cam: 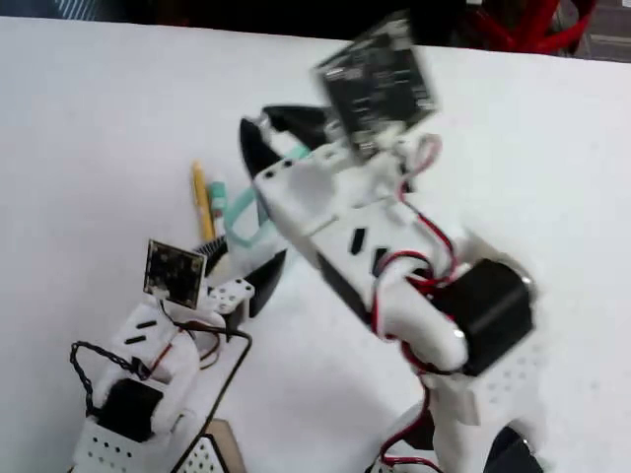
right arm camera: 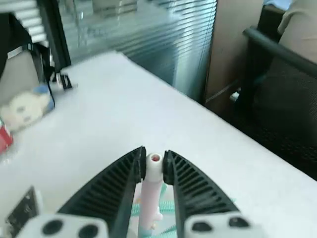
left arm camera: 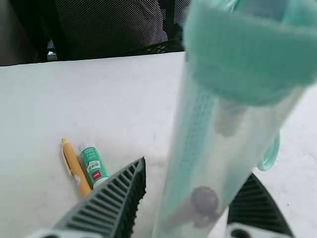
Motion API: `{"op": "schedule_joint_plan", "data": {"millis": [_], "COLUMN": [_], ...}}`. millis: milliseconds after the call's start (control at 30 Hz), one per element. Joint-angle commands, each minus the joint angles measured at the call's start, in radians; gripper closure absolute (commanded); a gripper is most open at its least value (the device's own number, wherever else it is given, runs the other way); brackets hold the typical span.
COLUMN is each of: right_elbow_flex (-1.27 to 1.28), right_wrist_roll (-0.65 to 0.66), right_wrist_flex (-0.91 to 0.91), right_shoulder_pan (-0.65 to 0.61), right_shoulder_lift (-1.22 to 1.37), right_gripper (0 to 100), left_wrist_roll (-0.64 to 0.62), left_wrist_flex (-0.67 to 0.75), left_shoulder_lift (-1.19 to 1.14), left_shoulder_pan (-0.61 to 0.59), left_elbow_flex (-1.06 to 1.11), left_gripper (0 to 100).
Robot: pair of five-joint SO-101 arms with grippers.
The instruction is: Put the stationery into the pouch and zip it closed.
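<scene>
A translucent teal pouch (left arm camera: 218, 124) stands upright between the fingers of my left gripper (left arm camera: 195, 173), which is shut on it. A dark round item shows through its wall. From the high view the pouch (cam: 242, 212) sits between the left gripper (cam: 240, 258) and the right gripper (cam: 271, 133). My right gripper (right arm camera: 154, 153) is shut on a white pen (right arm camera: 152, 183) with a pink tip, held just over the pouch's teal edge. A yellow pen (left arm camera: 74, 168) (cam: 202, 202) and a small teal-labelled stick (left arm camera: 93, 165) (cam: 218, 202) lie side by side on the white table (cam: 99, 118), left of the pouch.
The table's far edge (left arm camera: 99, 59) runs well behind the stationery, with a dark mesh chair (left arm camera: 109, 25) beyond it. A box with a cartoon picture (right arm camera: 25, 99) stands at another edge. Bare tabletop lies to the left and far right in the high view.
</scene>
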State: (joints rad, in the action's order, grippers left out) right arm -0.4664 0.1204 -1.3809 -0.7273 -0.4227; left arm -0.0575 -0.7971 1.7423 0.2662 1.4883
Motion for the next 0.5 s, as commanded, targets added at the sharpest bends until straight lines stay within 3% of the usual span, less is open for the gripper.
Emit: {"op": "schedule_joint_plan", "data": {"millis": [0, 467], "right_elbow_flex": [0.049, 0.245], "right_wrist_roll": [0.052, 0.086], "right_wrist_flex": [0.035, 0.085], "right_shoulder_pan": [-0.008, -0.007], "right_shoulder_lift": [-0.013, -0.013], "right_gripper": [98.1, 98.1], "left_wrist_roll": [0.011, 0.014], "left_wrist_flex": [0.026, 0.026], "left_shoulder_lift": [0.004, 0.004], "left_shoulder_pan": [-0.004, -0.005], "left_elbow_flex": [-0.006, -0.006], "left_gripper": [74, 74]}}
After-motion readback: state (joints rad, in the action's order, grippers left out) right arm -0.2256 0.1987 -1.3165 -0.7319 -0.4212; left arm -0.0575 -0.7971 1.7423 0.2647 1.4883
